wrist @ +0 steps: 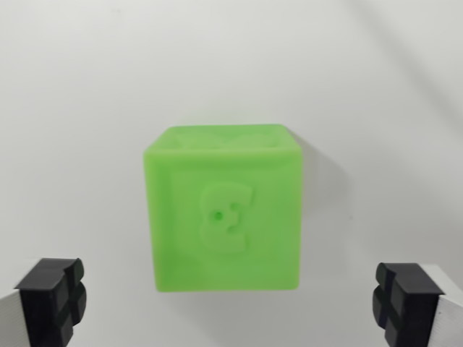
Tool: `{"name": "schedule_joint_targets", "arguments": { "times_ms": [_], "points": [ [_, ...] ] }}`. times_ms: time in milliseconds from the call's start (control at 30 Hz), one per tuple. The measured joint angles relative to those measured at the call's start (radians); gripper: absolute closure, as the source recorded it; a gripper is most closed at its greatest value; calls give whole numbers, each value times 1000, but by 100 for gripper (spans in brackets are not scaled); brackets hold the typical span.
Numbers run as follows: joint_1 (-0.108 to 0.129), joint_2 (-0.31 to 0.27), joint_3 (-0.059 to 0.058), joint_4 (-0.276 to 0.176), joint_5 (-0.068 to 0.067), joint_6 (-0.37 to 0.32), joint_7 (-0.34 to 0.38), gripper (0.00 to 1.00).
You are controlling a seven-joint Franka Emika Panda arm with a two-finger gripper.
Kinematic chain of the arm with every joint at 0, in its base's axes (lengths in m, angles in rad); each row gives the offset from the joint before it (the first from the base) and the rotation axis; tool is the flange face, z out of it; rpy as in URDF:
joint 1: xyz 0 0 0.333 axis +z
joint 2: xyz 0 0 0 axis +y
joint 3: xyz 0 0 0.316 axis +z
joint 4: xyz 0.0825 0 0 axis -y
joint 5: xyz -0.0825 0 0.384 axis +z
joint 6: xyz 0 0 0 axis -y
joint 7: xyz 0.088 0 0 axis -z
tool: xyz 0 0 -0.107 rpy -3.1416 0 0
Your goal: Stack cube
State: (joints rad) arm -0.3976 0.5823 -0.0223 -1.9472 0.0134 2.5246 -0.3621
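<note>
From my wrist camera, looking down: at the wrist view's left, low in the corner, my one black fingertip pad (52,298) juts up from the bottom edge, its face cut into blocky ridges and mounted on a pale finger body that runs out of the picture. Moving right, the white tabletop (87,87) spreads bare and evenly lit behind everything, with faint grey shading across the upper corners. At centre sits the bright green cube (223,210) — a moulded plastic block with rounded edges, a raised border framing the face turned toward me and an embossed letter-like figure in the middle of that face, pierced by a small round hole. Its top face is only partly visible as a narrow band with raised relief I cannot read. The cube rests on the tabletop, upright and square to me, throwing a soft shadow onto the surface at its right side. Further right, in the opposite low corner, my second ridged black pad (405,303) mirrors the first. My gripper (228,301) is spread wide — released, holding nothing — with the two pads standing well apart, one on either side of the cube's width and neither touching it. The cube lies between and beyond them, its lower edge just below the line joining the pad tops.
</note>
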Motion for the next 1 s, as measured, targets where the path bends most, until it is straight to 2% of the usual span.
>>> {"name": "schedule_joint_targets", "arguments": {
  "times_ms": [333,667,700,1000],
  "points": [
    [1,89,5,21,0,67,-2,0],
    [0,136,5,36,0,97,-2,0],
    [0,137,5,37,0,98,-2,100],
    [0,138,5,38,0,100,-2,100]
  ]
}}
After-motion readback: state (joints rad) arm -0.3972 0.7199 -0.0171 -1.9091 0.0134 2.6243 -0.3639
